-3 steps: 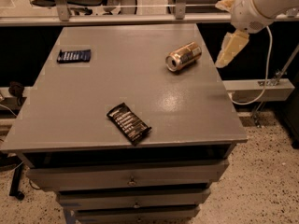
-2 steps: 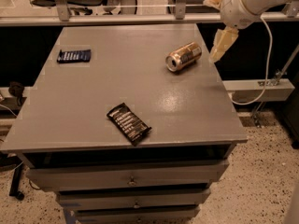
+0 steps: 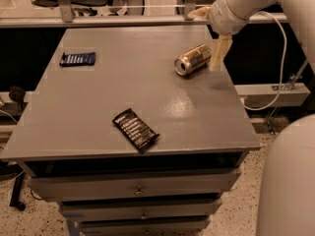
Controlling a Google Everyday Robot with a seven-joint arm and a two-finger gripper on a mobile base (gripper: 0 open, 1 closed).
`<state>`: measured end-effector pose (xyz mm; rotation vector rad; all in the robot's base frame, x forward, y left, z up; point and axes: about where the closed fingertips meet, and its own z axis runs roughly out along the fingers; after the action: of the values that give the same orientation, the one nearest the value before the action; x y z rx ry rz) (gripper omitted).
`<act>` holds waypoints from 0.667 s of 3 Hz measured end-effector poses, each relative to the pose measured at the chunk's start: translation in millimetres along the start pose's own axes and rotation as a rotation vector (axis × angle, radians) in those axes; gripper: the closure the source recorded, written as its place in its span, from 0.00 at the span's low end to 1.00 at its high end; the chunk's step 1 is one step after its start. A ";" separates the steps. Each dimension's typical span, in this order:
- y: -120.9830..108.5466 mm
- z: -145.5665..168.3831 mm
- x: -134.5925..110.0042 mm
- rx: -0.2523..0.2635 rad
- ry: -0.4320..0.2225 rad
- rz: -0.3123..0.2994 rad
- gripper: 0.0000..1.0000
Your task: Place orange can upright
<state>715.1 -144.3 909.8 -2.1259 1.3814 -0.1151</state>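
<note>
The orange can (image 3: 193,59) lies on its side near the right edge of the grey table (image 3: 123,87), far right of centre. Its silver end faces front-left. My gripper (image 3: 209,32) hangs from the white arm at the upper right, just right of and above the can. It is open and empty. One pale finger (image 3: 219,53) points down right next to the can's far end; I cannot tell if it touches. The other finger (image 3: 198,13) sticks out leftward above the can.
A dark snack packet (image 3: 135,129) lies near the front edge and a blue packet (image 3: 78,59) at the far left. Drawers sit below the tabletop. A cable (image 3: 281,68) hangs at the right, and my pale body (image 3: 290,181) fills the lower right.
My gripper has moved left from beyond the table's right edge until its lower finger is right beside the can. The can and both packets have stayed put.
</note>
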 end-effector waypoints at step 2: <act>13.8 39.2 -12.1 -0.172 0.036 -0.188 0.00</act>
<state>713.3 -121.0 873.3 -2.4056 1.2482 -0.1132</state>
